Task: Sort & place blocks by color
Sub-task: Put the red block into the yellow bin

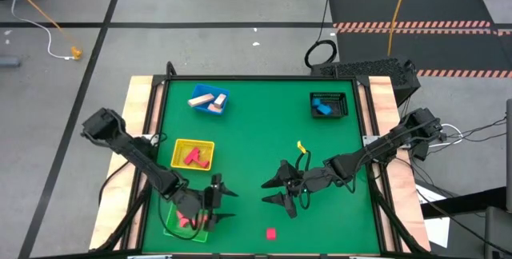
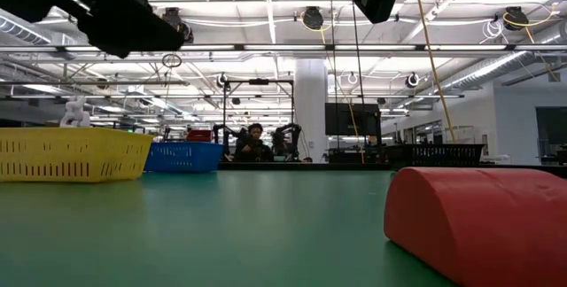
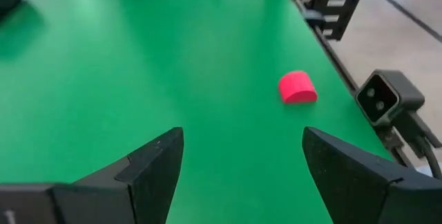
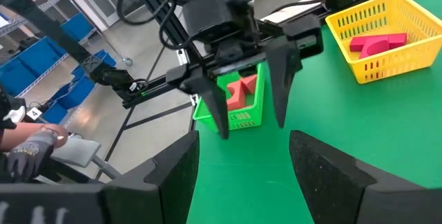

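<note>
One red half-round block (image 1: 271,233) lies flat side down on the green table near its near edge; it also shows in the left wrist view (image 3: 298,87) and close up in the low view (image 2: 478,225). My left gripper (image 1: 222,203) is open and empty, held over the table beside the green tray (image 1: 182,229), which holds red blocks (image 4: 240,94). My right gripper (image 1: 274,189) is open and empty, facing the left gripper (image 4: 248,86) across a gap. More red and pink blocks (image 1: 194,157) lie in the yellow tray (image 1: 181,145), tan blocks (image 1: 206,99) in the blue tray, and a blue block (image 1: 323,109) in the black basket.
The blue tray (image 1: 222,93) and black mesh basket (image 1: 330,97) sit near the far edge, and the yellow tray (image 2: 71,154) at the left. The middle of the table (image 1: 264,131) is bare green. A person's gloved hand (image 4: 27,148) shows beyond the table's near edge.
</note>
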